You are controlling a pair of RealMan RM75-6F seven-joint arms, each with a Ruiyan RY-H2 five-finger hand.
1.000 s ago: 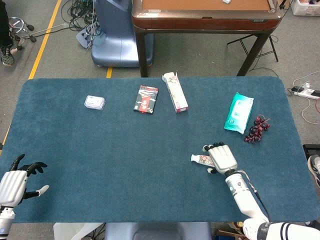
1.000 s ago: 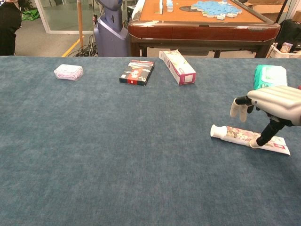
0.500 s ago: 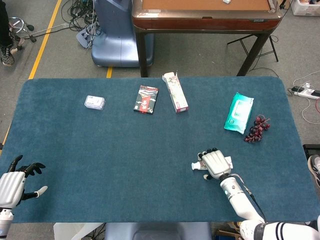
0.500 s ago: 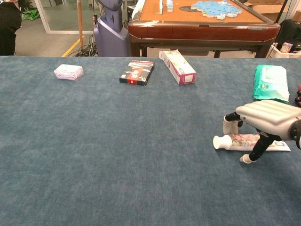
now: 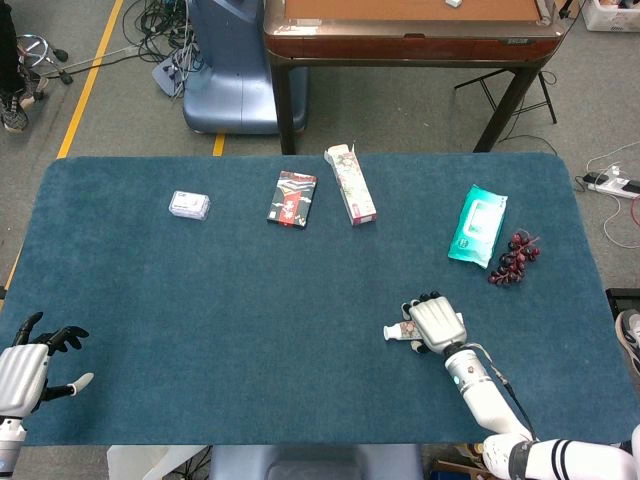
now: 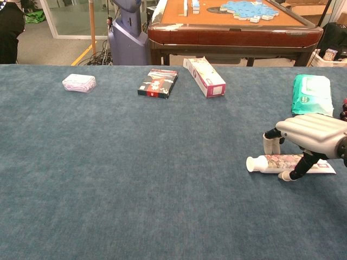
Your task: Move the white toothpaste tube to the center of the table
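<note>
The white toothpaste tube point(image 6: 287, 163) lies flat on the blue table mat point(image 5: 300, 300), cap end pointing toward the red-and-black box point(image 5: 292, 197) side, right of the middle of the mat and well away from the front edge, below the green wipes pack point(image 5: 478, 224). Your right hand point(image 6: 306, 136) arches over it, with fingers point(image 6: 271, 144) planted on the far side of the tube and the thumb tip down on the near side. That is new: a second ago the thumb sat on top of the tube, and the tube lay a little further back and more skewed. Since then it has been dragged slightly toward you and squared up, and the hand now straddles it.

So you are setting a grasp, not carrying yet. The fingers look loosely curled around the tube, but from the chest view you can't tell whether they truly pinch it or merely bracket it. Close firmly before you lift, since a flat tube may slip.

Your left hand point(image 5: 28, 368) hovers at the mat's front corner far from the tube, fingers spread, holding nothing.
</note>
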